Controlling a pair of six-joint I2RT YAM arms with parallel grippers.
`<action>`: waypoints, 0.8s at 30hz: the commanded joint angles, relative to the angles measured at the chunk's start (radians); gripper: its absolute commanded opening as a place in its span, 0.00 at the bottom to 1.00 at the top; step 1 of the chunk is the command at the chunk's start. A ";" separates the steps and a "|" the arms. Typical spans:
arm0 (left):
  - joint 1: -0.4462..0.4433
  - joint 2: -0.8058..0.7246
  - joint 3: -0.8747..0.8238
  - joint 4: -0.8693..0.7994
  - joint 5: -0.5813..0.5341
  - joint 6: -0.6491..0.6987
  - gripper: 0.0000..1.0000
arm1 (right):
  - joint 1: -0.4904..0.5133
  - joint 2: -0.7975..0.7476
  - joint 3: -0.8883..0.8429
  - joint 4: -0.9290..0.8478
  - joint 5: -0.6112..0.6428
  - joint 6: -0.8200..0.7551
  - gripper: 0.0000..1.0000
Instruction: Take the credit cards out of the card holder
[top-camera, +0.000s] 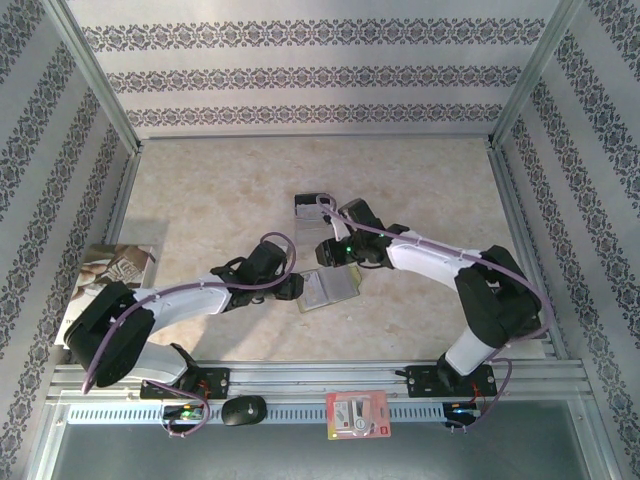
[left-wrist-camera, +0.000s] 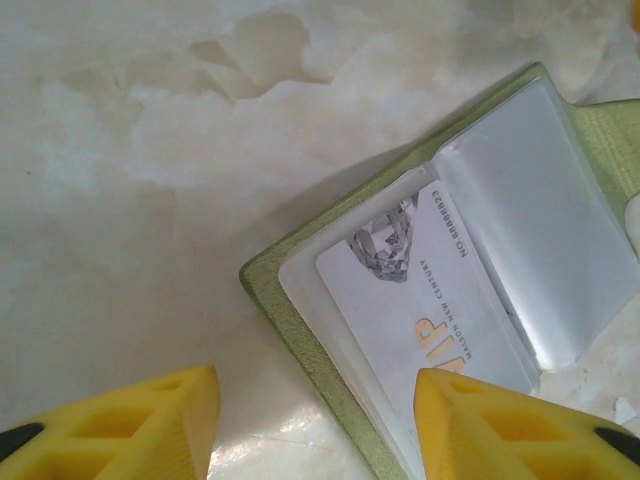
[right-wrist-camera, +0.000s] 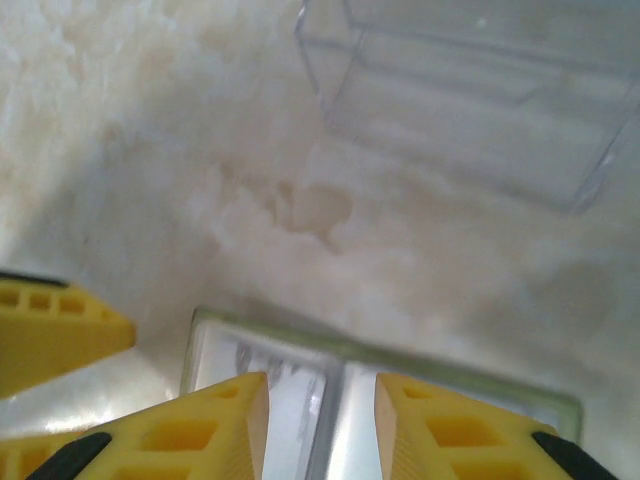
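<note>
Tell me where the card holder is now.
In the top view the card holder lies open on the table, between the left gripper and the right gripper.

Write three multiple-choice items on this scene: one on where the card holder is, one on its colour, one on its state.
1. The card holder lies:
A) on the table, on the near side of the clear box
B) inside the clear box
C) lifted off the table

2. Its cover is:
A) red
B) olive-green
C) black

3. It is:
A) folded shut
B) open, with a white card in a pocket
C) open, with its pockets empty

Key:
1 A, the top view shows it flat on the table, nearer than the box.
2 B, the left wrist view shows its green edge.
3 B, the same view shows the card under a translucent pocket.
</note>
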 joint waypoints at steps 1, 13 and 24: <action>-0.009 -0.061 -0.018 0.006 -0.026 -0.015 0.55 | -0.019 0.084 0.051 -0.012 0.011 -0.054 0.34; -0.011 -0.159 -0.081 -0.024 -0.018 -0.020 0.56 | -0.014 0.165 0.032 -0.023 0.013 -0.015 0.39; -0.009 -0.163 -0.099 -0.001 -0.009 -0.012 0.56 | 0.070 -0.003 -0.163 0.001 0.042 0.103 0.41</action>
